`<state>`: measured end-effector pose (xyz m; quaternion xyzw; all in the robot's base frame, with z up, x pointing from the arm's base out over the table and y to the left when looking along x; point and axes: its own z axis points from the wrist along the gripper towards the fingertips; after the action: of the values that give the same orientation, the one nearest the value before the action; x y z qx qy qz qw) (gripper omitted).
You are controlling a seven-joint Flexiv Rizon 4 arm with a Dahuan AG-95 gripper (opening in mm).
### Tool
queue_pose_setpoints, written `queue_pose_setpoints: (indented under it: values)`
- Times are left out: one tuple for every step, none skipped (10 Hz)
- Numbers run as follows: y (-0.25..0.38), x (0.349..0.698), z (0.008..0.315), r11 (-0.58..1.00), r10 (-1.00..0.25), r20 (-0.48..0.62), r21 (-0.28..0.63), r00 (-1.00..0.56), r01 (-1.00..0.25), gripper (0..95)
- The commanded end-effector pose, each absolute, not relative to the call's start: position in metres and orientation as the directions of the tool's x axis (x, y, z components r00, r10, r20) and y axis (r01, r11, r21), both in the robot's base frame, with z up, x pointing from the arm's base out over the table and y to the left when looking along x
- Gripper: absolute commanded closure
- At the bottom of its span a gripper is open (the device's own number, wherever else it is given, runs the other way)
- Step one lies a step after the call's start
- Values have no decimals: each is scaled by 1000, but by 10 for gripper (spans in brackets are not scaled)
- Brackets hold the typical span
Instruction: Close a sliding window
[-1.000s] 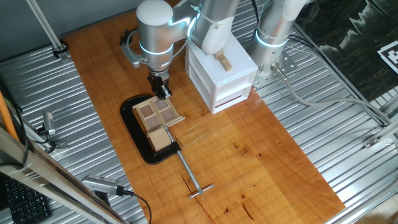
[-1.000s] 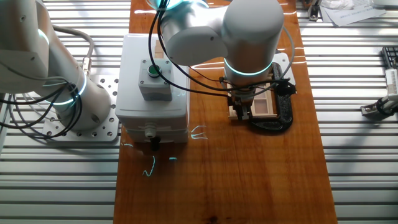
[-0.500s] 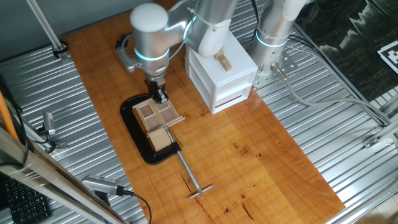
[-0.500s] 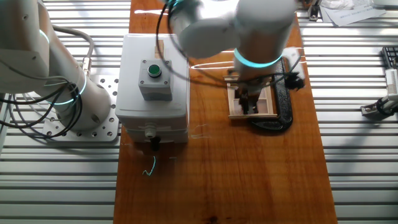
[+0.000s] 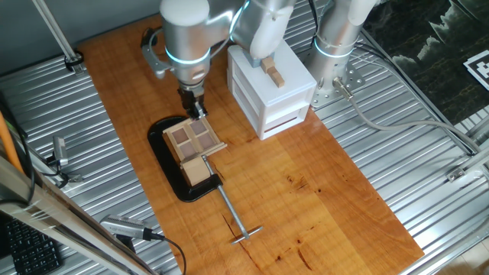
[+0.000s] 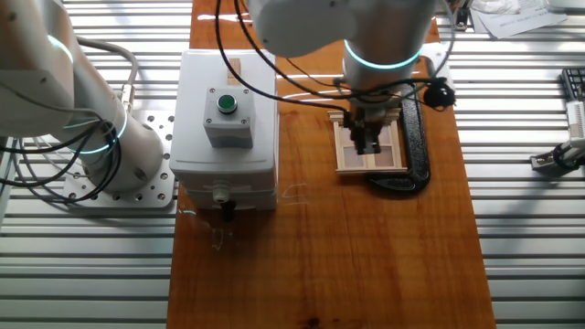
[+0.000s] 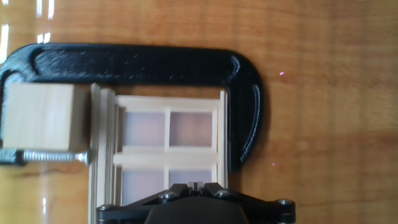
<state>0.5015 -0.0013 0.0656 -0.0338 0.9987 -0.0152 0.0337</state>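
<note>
A warm wooden tabletop (image 5: 321, 191) fills the middle of the frame, ribbed metal either side. Left of centre lies the sliding window (image 5: 191, 140), flat inside its black clamp (image 5: 170, 164), a wood block (image 5: 195, 169) pressed at its lower end. The gripper (image 5: 197, 111) hangs right at the window's upper edge. From the hand view its dark body shows along the bottom, fingertips meeting, so I can tell it's clenched. A white box (image 5: 271, 88) sits upper centre.

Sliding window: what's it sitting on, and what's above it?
The sliding window lies inside a black clamp on the wooden table, with a wood block against one end. The tool hangs over its far edge; its fingertips are closed together.
</note>
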Motion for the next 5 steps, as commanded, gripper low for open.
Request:
queue_pose_setpoints:
  values:
    - [1,499,78,997,-80,-65,-26,-995,-78,950]
    - [2,501,79,996,-86,-64,-26,-994,-84,950]
    - [2,503,81,996,-90,-64,-27,-994,-88,950]
    - [2,503,81,996,-90,-64,-26,-994,-89,950]
    - [2,503,82,996,-90,-63,-25,-994,-89,950]
